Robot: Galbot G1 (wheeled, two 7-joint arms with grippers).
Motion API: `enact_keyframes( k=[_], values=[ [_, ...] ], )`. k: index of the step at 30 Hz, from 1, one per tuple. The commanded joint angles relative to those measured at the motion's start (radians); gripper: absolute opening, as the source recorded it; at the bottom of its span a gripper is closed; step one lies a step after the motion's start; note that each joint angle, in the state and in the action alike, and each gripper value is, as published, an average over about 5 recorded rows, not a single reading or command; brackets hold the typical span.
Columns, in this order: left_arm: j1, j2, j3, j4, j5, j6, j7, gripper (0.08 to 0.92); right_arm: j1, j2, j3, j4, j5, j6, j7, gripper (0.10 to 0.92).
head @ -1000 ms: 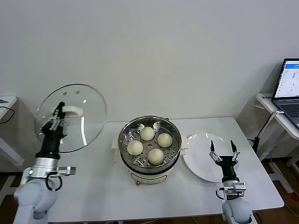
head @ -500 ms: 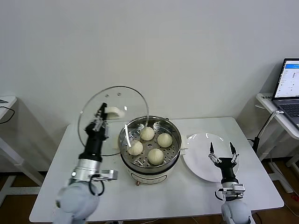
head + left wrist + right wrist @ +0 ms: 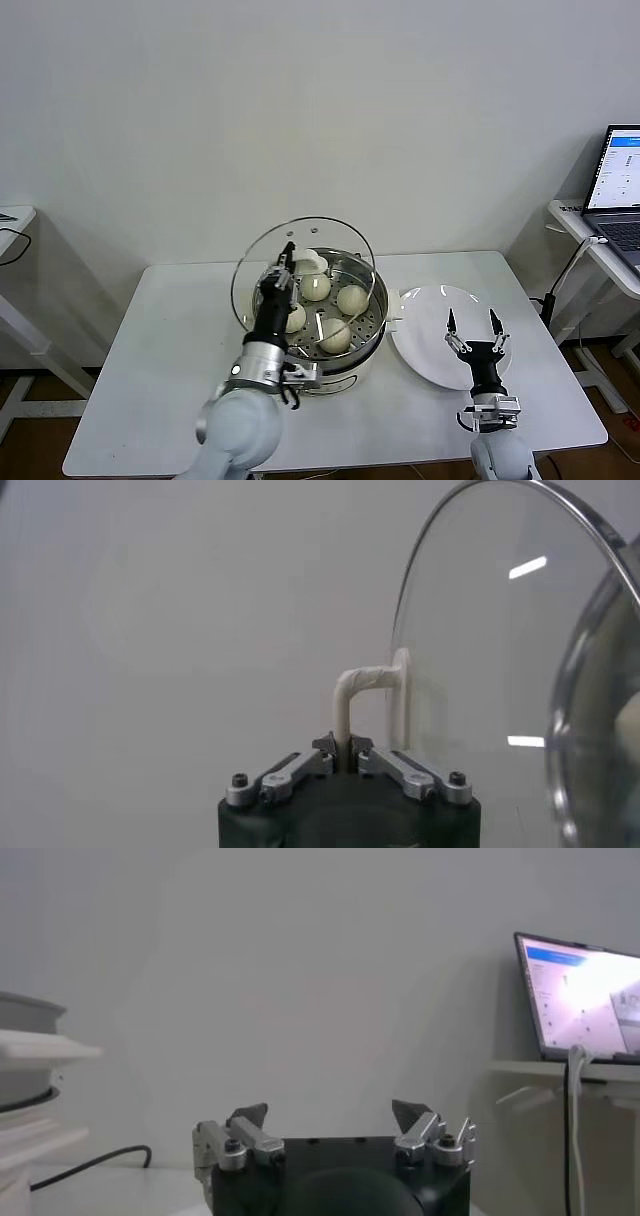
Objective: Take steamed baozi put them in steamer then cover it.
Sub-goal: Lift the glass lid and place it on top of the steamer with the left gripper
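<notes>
Several cream-white baozi (image 3: 351,298) lie inside the shiny steel steamer (image 3: 374,300), which sits on a cream pot base (image 3: 345,374) at the table's middle. My left gripper (image 3: 283,263) is shut on the white bar handle (image 3: 362,684) of the clear glass cover (image 3: 340,245). The cover stands almost on edge over the steamer's left side, so several baozi show through the glass. In the left wrist view the left gripper (image 3: 343,746) pinches the handle's leg, with the cover's glass (image 3: 480,660) beside it. My right gripper (image 3: 470,320) stands open above the white plate (image 3: 425,345), holding nothing; its own view shows the right gripper (image 3: 330,1114) open too.
The white plate lies just right of the steamer. A laptop (image 3: 620,180) sits on a side table at the far right, also seen as the laptop (image 3: 585,998) in the right wrist view. Another small table's edge (image 3: 12,215) shows at far left.
My left arm has carried the cover from far left, beyond the table's edge, rightward to the steamer's left side. The right gripper has stayed open over the plate.
</notes>
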Motion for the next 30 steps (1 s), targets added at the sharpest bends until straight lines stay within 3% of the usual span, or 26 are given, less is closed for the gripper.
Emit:
enact_keyframes(
  k=[1, 10, 30],
  values=[
    [-0.096, -0.057, 0.107, 0.114, 0.186, 0.073, 0.17, 0.194, 0.002, 0.009, 0.002, -0.026, -0.004, 0.009, 0.0, 0.823],
    [-0.099, -0.115, 0.098, 0.156, 0.248, 0.075, 0.187, 0.194, 0.007, 0.011, 0.008, -0.044, -0.007, 0.016, -0.002, 0.823],
    [-0.081, -0.139, 0.087, 0.195, 0.279, 0.065, 0.177, 0.194, 0.02, 0.016, 0.004, -0.065, -0.011, 0.024, -0.006, 0.823]
  ],
)
